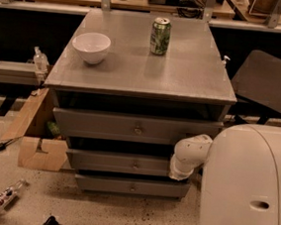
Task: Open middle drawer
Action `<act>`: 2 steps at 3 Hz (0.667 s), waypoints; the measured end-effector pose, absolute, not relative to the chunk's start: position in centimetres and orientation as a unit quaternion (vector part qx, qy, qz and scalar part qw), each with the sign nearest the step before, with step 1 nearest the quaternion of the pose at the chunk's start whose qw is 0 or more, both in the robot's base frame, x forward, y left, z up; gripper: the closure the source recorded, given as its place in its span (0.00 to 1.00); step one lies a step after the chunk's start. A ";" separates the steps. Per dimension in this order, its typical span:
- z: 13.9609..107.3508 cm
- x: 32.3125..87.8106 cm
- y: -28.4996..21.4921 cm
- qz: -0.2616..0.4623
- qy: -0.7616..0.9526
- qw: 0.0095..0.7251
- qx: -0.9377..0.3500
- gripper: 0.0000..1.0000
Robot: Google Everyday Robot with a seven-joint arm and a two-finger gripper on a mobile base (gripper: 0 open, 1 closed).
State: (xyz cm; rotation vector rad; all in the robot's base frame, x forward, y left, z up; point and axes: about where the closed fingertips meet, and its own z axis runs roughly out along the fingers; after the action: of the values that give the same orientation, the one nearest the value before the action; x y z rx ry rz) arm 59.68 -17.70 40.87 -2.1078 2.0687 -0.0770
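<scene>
Pulling straight toward the near side should serve this step best. The flat-topped grey metal counter (134,79) carries the middle drawer (101,161), a wide smooth front, second of three. The rounded white arm (192,150) reaches its right end. The pincer (178,174) sits there, open or closed I cannot tell, and should centre on the small round knob (135,164).

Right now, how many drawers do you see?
3, stacked: top drawer, middle drawer, bottom drawer. The arm is by the middle one's right end; gripper hidden behind it.
</scene>
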 end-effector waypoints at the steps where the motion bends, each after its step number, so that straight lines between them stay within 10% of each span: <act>1: 40.9 59.7 -17.7 -0.026 0.697 0.093 -0.710 0.96; 2: 40.9 59.7 -17.7 -0.026 0.697 0.093 -0.710 0.73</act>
State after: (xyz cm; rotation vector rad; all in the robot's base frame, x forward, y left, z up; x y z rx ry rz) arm 59.68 -17.70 40.86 -2.1078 2.0687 -0.0770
